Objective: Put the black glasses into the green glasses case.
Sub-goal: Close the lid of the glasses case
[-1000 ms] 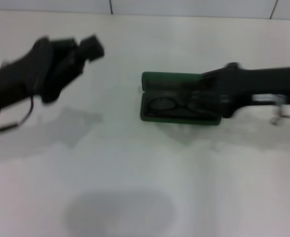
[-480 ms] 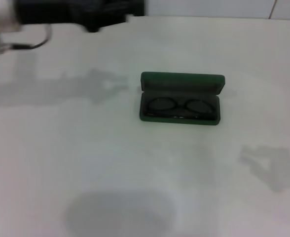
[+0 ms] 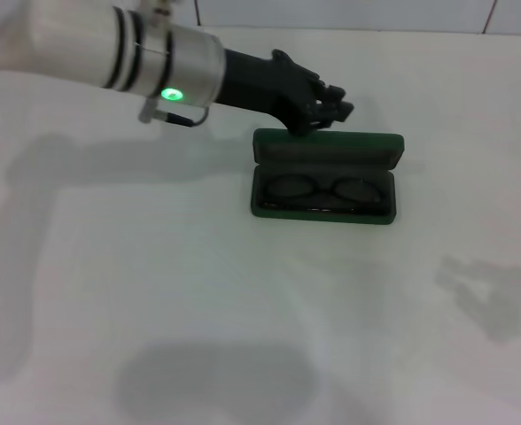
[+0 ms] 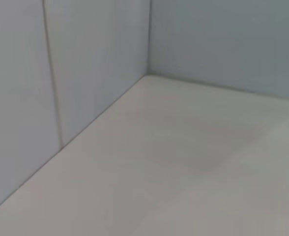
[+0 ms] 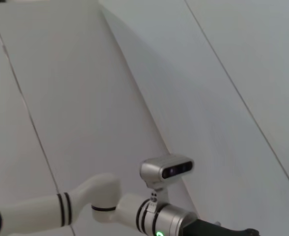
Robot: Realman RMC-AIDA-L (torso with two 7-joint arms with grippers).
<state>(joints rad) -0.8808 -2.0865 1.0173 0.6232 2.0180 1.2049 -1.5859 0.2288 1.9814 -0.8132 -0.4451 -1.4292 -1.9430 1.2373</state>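
The green glasses case [image 3: 326, 176] lies open in the middle of the table, its lid standing up at the far side. The black glasses [image 3: 321, 190] lie folded inside its lower half. My left gripper [image 3: 329, 102] reaches in from the upper left and hovers just behind the top edge of the lid, near its middle. The left wrist view shows only bare table and wall. My right gripper is out of every view.
The white table [image 3: 243, 301] meets a tiled wall along the far edge. In the right wrist view the left arm's white forearm [image 5: 100, 206] and its wrist camera [image 5: 166, 169] show against the wall.
The right arm withdrew from the case and left the view. The left arm swung from the upper left across to the back of the case lid. Case and glasses have not moved.
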